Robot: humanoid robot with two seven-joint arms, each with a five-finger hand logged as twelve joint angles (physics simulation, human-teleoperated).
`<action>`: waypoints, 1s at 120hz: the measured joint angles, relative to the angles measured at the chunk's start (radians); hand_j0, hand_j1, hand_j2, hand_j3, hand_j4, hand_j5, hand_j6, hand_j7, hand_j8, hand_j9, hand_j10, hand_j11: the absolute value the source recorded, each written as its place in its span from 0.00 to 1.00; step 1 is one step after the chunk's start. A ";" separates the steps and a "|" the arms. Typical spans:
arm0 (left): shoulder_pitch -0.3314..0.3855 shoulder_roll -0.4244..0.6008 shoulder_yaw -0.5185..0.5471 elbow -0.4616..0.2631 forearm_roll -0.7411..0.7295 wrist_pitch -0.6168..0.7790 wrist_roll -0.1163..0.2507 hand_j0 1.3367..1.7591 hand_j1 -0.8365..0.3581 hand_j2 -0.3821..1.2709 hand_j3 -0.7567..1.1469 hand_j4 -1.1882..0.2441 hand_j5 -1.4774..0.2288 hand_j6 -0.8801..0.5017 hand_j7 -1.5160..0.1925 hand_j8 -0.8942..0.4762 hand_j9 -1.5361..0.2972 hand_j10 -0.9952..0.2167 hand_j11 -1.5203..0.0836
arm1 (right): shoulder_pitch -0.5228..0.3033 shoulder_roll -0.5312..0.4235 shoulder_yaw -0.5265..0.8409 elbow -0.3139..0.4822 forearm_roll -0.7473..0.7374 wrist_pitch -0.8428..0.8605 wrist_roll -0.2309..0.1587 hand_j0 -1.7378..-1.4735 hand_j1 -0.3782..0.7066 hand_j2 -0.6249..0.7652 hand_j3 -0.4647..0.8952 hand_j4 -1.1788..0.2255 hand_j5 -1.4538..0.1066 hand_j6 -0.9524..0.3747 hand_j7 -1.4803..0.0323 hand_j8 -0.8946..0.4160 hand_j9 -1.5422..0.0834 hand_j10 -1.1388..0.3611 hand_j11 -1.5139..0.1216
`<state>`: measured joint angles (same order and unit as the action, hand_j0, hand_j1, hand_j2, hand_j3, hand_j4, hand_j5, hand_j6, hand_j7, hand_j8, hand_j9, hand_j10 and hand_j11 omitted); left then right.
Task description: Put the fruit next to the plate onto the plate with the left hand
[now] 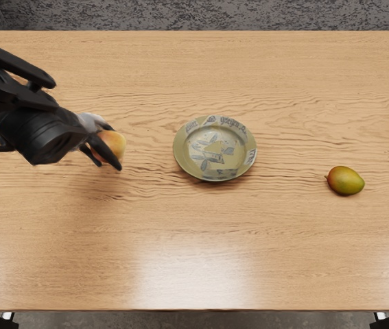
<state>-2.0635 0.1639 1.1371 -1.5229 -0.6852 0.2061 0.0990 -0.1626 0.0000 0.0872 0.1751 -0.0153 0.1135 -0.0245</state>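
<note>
A round plate with a blue and cream pattern lies near the table's middle. Left of it, an orange-yellow fruit sits inside my left hand, whose dark fingers curl around it. The fruit is partly hidden by the fingers, and I cannot tell whether it still touches the table. The black left arm enters from the picture's left edge. A second fruit, a red-green mango, lies on the table well to the right of the plate.
The wooden table stretches wide in front of the plate. A grey carpeted floor shows beyond the far edge.
</note>
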 joint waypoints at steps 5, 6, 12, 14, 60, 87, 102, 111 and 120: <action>-0.007 0.006 -0.013 0.001 0.002 -0.031 -0.001 0.71 0.36 0.39 0.40 0.68 0.20 0.61 0.20 0.47 0.19 0.23 0.19 | 0.000 0.000 0.000 0.000 0.000 0.000 0.000 0.30 0.04 0.45 0.34 0.83 0.92 0.71 0.97 0.67 0.94 0.75 0.91; -0.009 0.008 -0.016 0.001 0.002 -0.036 -0.001 0.71 0.36 0.39 0.40 0.69 0.20 0.62 0.20 0.47 0.19 0.22 0.19 | 0.000 0.000 0.000 0.000 0.000 0.000 0.000 0.30 0.04 0.45 0.34 0.83 0.92 0.71 0.97 0.67 0.94 0.75 0.91; -0.018 0.020 -0.044 0.005 0.005 -0.059 -0.001 0.72 0.36 0.41 0.40 0.69 0.20 0.62 0.20 0.47 0.19 0.21 0.19 | 0.000 0.000 0.000 0.000 0.000 0.000 0.000 0.30 0.04 0.45 0.34 0.83 0.92 0.71 0.97 0.67 0.94 0.75 0.91; -0.018 0.021 -0.058 0.011 0.006 -0.065 -0.001 0.72 0.36 0.41 0.40 0.69 0.20 0.62 0.20 0.48 0.18 0.20 0.19 | 0.000 0.000 0.000 0.000 0.000 0.000 0.000 0.30 0.04 0.45 0.34 0.83 0.92 0.71 0.97 0.67 0.94 0.75 0.91; 0.112 -0.143 -0.321 0.296 0.093 -0.085 0.002 0.72 0.46 0.33 0.40 0.59 0.18 0.55 0.20 0.39 0.19 0.14 0.19 | 0.000 0.000 0.000 0.000 0.000 0.000 0.000 0.30 0.04 0.45 0.34 0.83 0.92 0.71 0.97 0.67 0.94 0.75 0.91; 0.186 -0.164 -0.345 0.367 0.115 -0.080 -0.002 0.72 0.47 0.29 0.40 0.58 0.20 0.55 0.20 0.39 0.19 0.13 0.20 | 0.000 0.000 0.000 0.000 0.000 0.000 0.000 0.30 0.04 0.45 0.34 0.83 0.92 0.71 0.97 0.67 0.94 0.75 0.91; 0.209 -0.164 -0.348 0.389 0.143 -0.073 -0.003 0.73 0.50 0.28 0.40 0.53 0.29 0.51 0.29 0.36 0.27 0.22 0.29 | 0.000 0.000 0.000 0.000 0.000 0.000 0.000 0.30 0.04 0.45 0.34 0.83 0.92 0.71 0.97 0.67 0.94 0.75 0.91; 0.229 -0.164 -0.355 0.393 0.167 -0.066 -0.003 0.74 0.57 0.28 0.40 0.53 0.41 0.49 0.41 0.36 0.39 0.34 0.43 | 0.000 0.000 0.000 0.000 0.000 0.000 0.000 0.30 0.04 0.45 0.34 0.83 0.92 0.71 0.97 0.67 0.94 0.75 0.91; 0.234 -0.164 -0.360 0.395 0.181 -0.063 -0.004 0.75 0.64 0.27 0.40 0.58 0.50 0.49 0.51 0.41 0.48 0.44 0.54 | 0.000 0.000 0.000 0.000 0.000 0.000 0.000 0.30 0.04 0.45 0.34 0.83 0.92 0.71 0.97 0.67 0.94 0.75 0.91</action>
<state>-1.8293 0.0000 0.7774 -1.1280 -0.5045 0.1435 0.0953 -0.1626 0.0000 0.0874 0.1752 -0.0154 0.1135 -0.0245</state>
